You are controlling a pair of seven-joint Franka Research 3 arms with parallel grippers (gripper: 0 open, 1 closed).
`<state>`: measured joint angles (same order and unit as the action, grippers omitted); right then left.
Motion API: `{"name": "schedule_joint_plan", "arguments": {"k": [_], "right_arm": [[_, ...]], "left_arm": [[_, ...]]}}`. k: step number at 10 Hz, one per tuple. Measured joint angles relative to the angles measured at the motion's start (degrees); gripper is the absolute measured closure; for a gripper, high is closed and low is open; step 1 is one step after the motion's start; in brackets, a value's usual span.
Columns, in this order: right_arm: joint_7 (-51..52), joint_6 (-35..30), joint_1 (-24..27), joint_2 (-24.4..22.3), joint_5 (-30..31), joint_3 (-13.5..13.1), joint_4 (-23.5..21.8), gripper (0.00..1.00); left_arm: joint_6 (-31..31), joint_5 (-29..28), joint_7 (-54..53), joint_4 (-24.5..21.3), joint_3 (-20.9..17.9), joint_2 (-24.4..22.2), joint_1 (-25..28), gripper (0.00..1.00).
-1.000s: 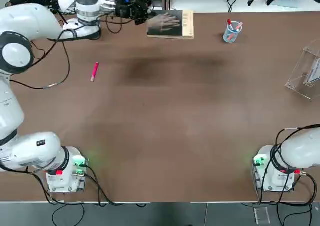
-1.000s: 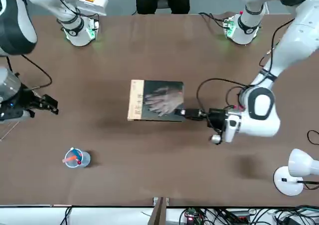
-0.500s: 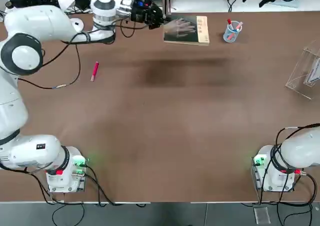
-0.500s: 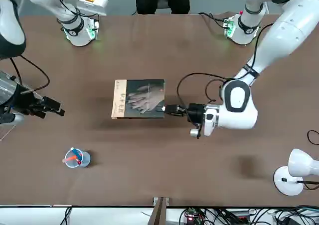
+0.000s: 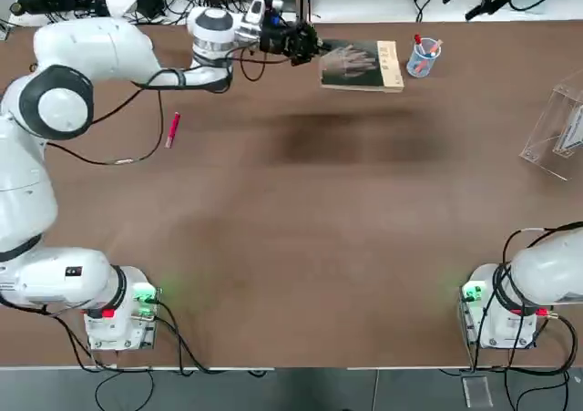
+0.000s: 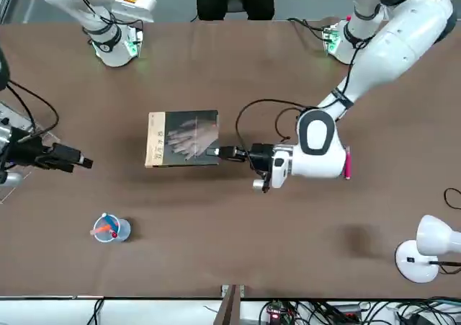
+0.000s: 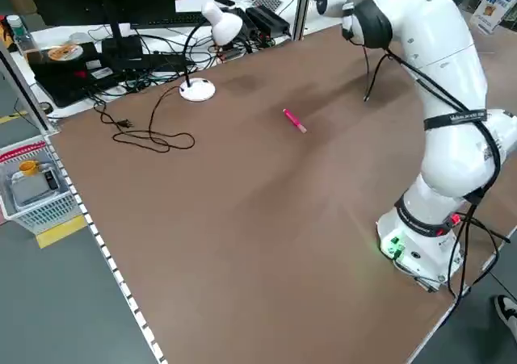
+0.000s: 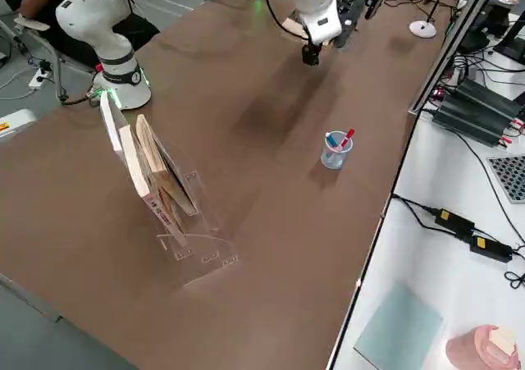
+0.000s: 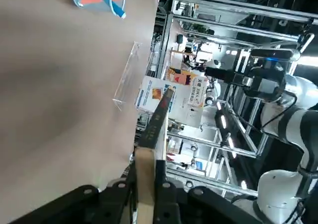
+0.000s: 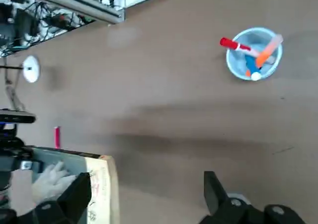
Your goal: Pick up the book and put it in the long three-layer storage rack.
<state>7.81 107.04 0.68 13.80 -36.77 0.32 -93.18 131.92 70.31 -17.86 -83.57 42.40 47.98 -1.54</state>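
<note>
The left jaws (image 6: 222,152) are clamped on the narrow edge of the book (image 6: 183,138), which is held flat and aloft above the bench (image 6: 238,246), projecting from them toward nine o'clock in the front view. The grip is thin and the book cantilevers out, so it could sag or twist loose during a quick swing. The right jaws (image 6: 85,163) wait spread apart, holding nothing, at about nine o'clock from the book. The long three-layer storage rack (image 5: 560,130) stands at the bench's right edge in the top view, at four o'clock from the book. The pen cup (image 5: 423,57) sits just beyond the book's free end, so a low pass might knock it.
</note>
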Motion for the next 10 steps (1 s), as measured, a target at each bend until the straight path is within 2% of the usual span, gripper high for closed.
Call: {"name": "schedule_joint_plan", "arguments": {"k": [3, 7, 10], "right_arm": [[4.63, -2.89, 2.65, 2.05, -6.33, -0.21, -0.87, 0.0], [8.12, -5.17, 5.53, 4.49, -15.12, -0.3, -2.59, 0.0], [10.96, -8.35, 8.18, 5.82, -19.45, -0.36, -3.98, 0.0]], "left_arm": [[3.47, 2.98, -0.02, 0.1, 0.02, 0.03, -2.5, 1.0], [7.55, 3.5, -0.02, 0.7, 0.02, 0.04, -4.37, 1.0], [8.3, 3.53, -0.02, 1.64, 0.01, 0.03, -4.34, 0.99]]}}
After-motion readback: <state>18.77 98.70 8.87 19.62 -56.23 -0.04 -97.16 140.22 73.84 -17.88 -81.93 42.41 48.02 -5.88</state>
